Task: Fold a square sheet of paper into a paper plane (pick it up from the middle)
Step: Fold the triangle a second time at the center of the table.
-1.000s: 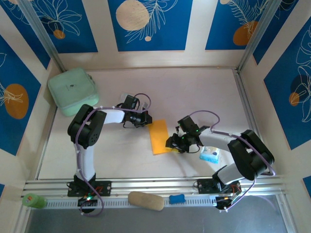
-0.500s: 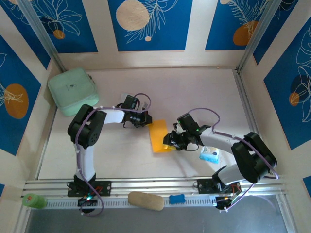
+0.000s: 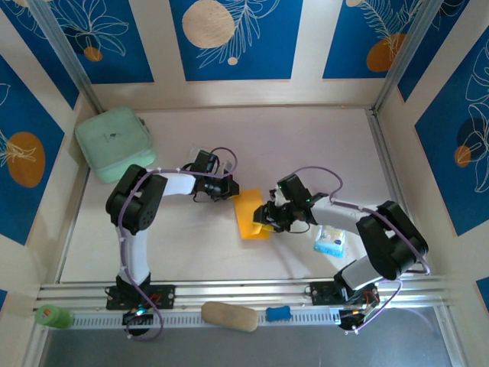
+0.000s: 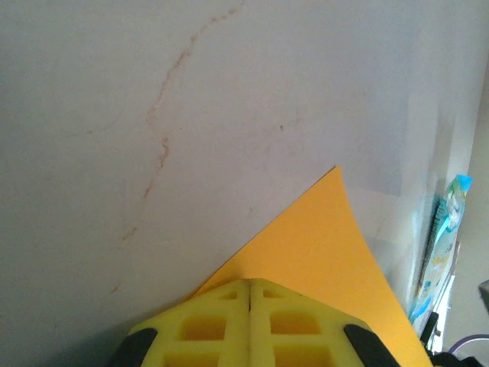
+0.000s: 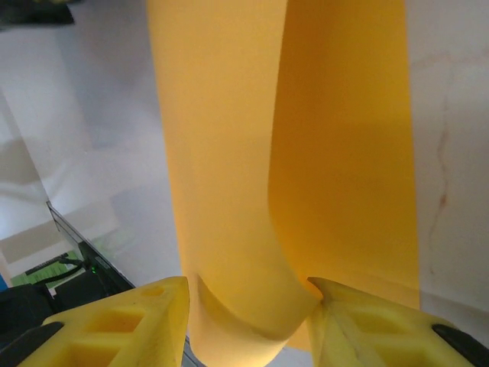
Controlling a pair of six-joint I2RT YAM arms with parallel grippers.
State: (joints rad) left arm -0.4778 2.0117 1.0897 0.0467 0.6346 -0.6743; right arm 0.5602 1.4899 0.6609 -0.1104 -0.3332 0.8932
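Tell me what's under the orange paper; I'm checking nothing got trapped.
Bare table surrounds the square sheet of paper. Its right side curls up between the right gripper fingers; anything beneath the sheet is hidden.

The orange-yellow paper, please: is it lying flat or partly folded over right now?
Partly folded: the square sheet of paper curls up between the right gripper fingers, one flap bent over the rest.

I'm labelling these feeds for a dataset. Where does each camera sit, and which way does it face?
Top external: above and behind the bases, looking down on the table, both arms, the orange-yellow paper.
Left wrist: low over the table, closed left gripper on the paper's edge.
Right wrist: along the paper, right gripper straddling a curled fold.
Shared: the paper appears in all three.
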